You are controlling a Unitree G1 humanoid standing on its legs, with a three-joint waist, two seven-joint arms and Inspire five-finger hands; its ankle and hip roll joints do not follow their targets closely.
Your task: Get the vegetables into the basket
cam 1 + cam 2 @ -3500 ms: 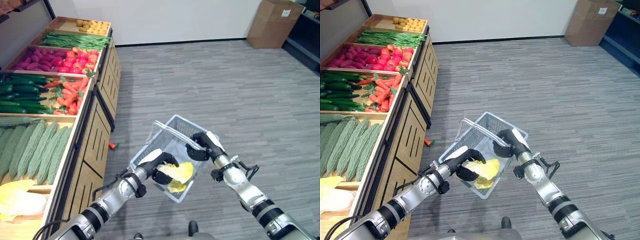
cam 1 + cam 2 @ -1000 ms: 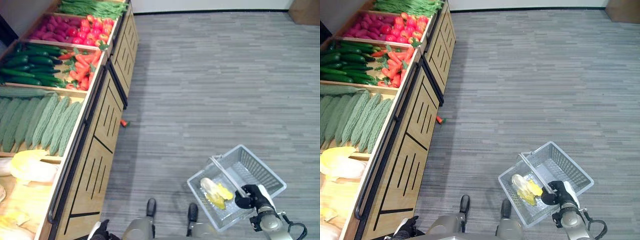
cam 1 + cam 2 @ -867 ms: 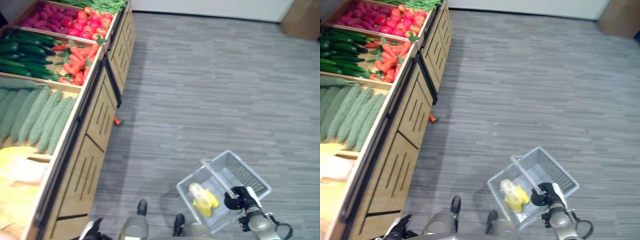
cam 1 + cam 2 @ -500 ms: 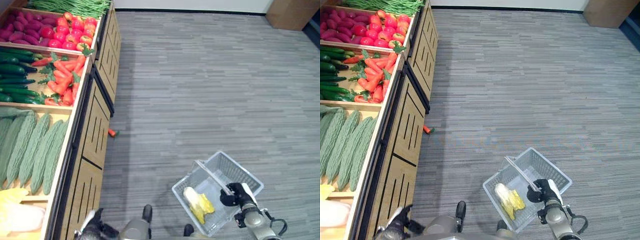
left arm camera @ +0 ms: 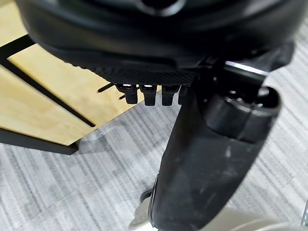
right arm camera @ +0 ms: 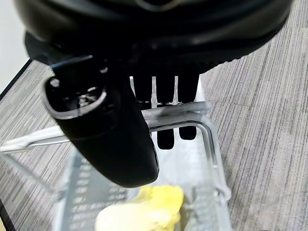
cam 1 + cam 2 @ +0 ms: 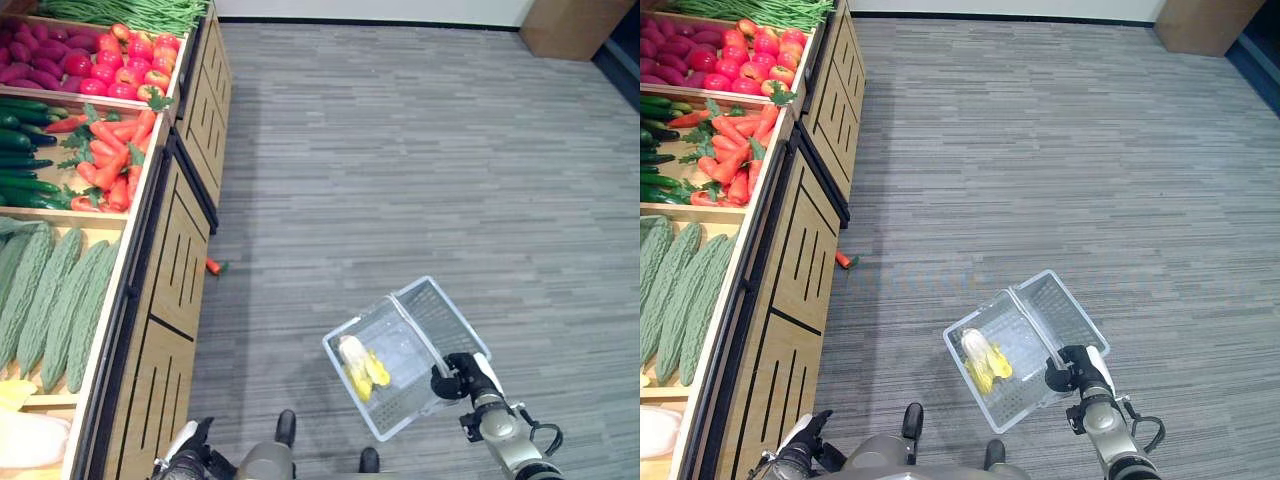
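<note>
the right hand (image 7: pixel 462 377) still grips the basket (image 7: pixel 400 352) by its handle (image 6: pixel 173 112), now carried lower; the cabbage (image 7: pixel 358 364) stays inside. left hand (image 7: pixel 800 438) hangs low, fingers curled, empty.

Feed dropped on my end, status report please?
Right robot hand shut on basket handle. Left robot hand low beside the stand, holding nothing. Cabbage in basket. Stray carrot on floor.

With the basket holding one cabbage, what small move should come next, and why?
Probably bring the basket, hung from the right hand, back beside the stand: it holds just one cabbage, and the left hand hangs low.
</note>
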